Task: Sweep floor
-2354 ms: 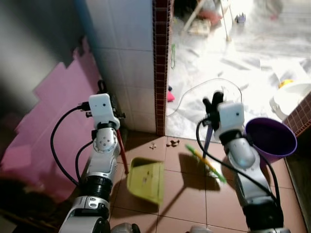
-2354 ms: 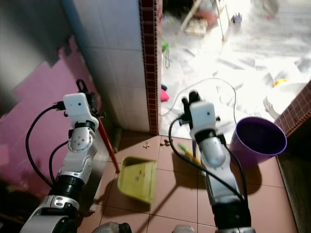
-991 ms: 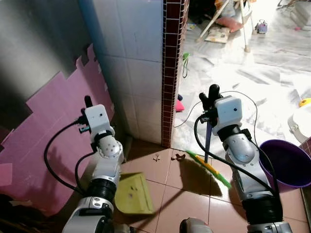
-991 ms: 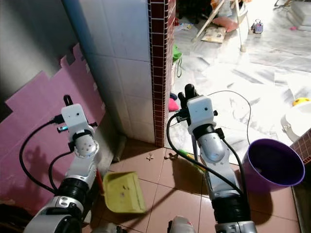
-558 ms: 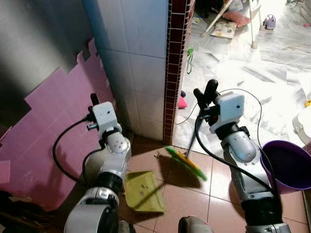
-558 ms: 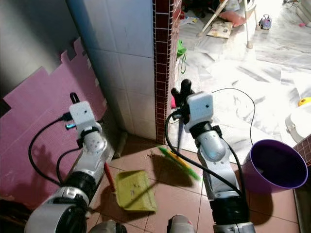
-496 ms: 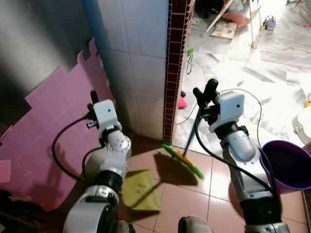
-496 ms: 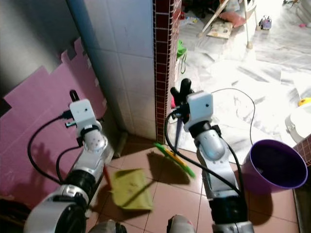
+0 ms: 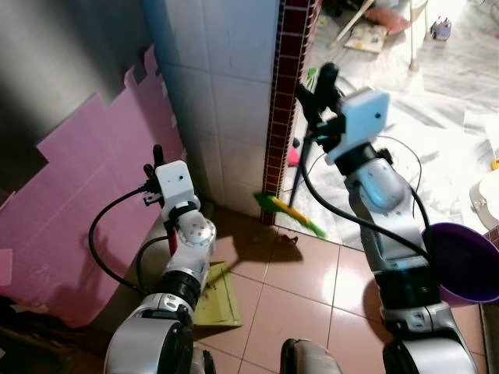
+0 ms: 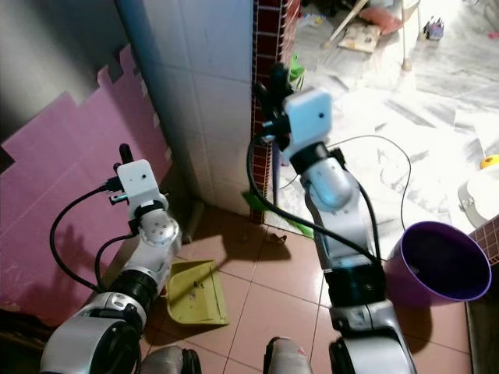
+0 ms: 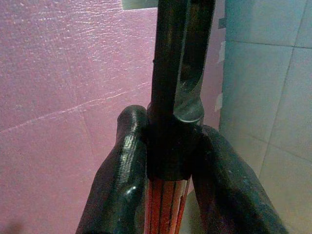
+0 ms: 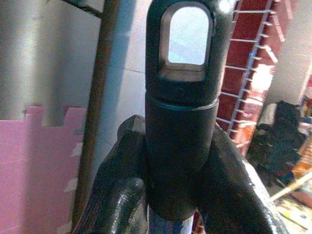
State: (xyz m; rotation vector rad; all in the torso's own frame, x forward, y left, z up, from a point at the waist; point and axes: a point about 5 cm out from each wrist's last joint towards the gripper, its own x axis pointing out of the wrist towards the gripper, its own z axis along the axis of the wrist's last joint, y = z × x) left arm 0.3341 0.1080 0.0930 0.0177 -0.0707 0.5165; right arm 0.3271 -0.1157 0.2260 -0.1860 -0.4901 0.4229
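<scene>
My left gripper (image 9: 158, 155) is shut on the black-capped red handle (image 11: 165, 204) of a yellow-green dustpan (image 9: 217, 296). The dustpan lies on the terracotta tiles by my left side. My right gripper (image 9: 320, 84) is raised high in front of the brick strip and shut on the broom's black handle top (image 12: 181, 122). The broom's green head (image 9: 290, 214) slants near the foot of the wall corner, with its shadow on the tiles beneath. In the wrist views, both pairs of fingers (image 11: 122, 165) (image 12: 122, 195) clamp their handles tightly.
A white tiled wall with a dark red brick strip (image 9: 284, 101) ends at a corner just ahead. Pink foam sheets (image 9: 86, 179) cover the wall on the left. A purple bucket (image 9: 468, 265) stands at right. Beyond the corner, a bright cluttered floor holds a dark cable (image 10: 374, 144).
My right arm has lifted, carrying the broom head up toward the wall corner. The dustpan has settled flat on the tiles beside my left arm. The camera has shifted slightly.
</scene>
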